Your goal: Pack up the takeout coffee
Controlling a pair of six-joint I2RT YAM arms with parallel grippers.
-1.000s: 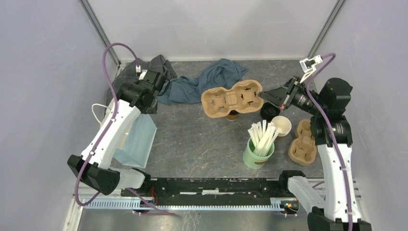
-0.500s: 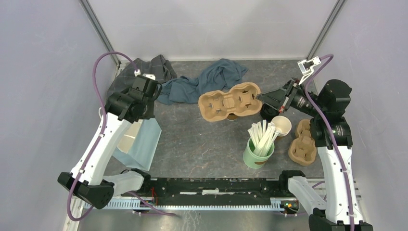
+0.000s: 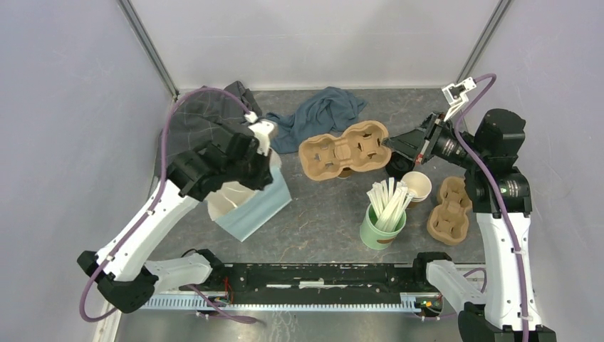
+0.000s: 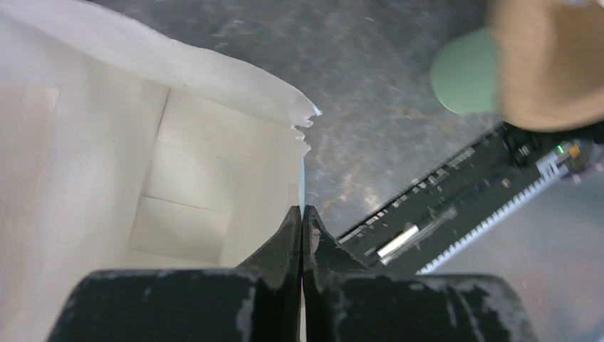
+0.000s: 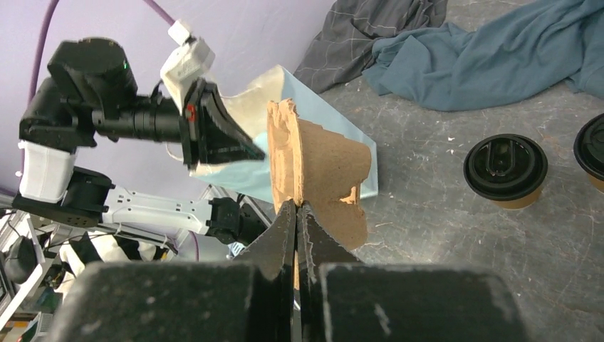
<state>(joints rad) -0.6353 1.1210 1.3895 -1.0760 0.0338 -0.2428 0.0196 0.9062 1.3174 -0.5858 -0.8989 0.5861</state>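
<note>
My right gripper [image 5: 295, 206] is shut on the rim of a brown pulp cup carrier [image 5: 324, 171], holding it above the table; in the top view the carrier [image 3: 342, 149] hangs left of that gripper [image 3: 389, 143]. Two takeout coffee cups with black lids stand below it: one [image 5: 506, 167] in full view, the other [image 5: 592, 146] cut by the frame edge. My left gripper [image 4: 303, 211] is shut on the rim of a light blue paper bag [image 4: 142, 178] whose white inside gapes open. From above, the bag [image 3: 249, 203] sits left of the carrier under the left gripper [image 3: 269, 162].
A green cup of white straws [image 3: 382, 224] stands front right, with a stack of lidless cups [image 3: 417, 187] and a spare pulp carrier [image 3: 449, 210] beside it. A blue cloth [image 3: 320, 114] and a dark cloth [image 3: 206, 114] lie at the back.
My left gripper has shut on the bag's rim and pulled the bag rightward toward the table's middle, mouth opened. The right gripper and carrier have barely moved.
</note>
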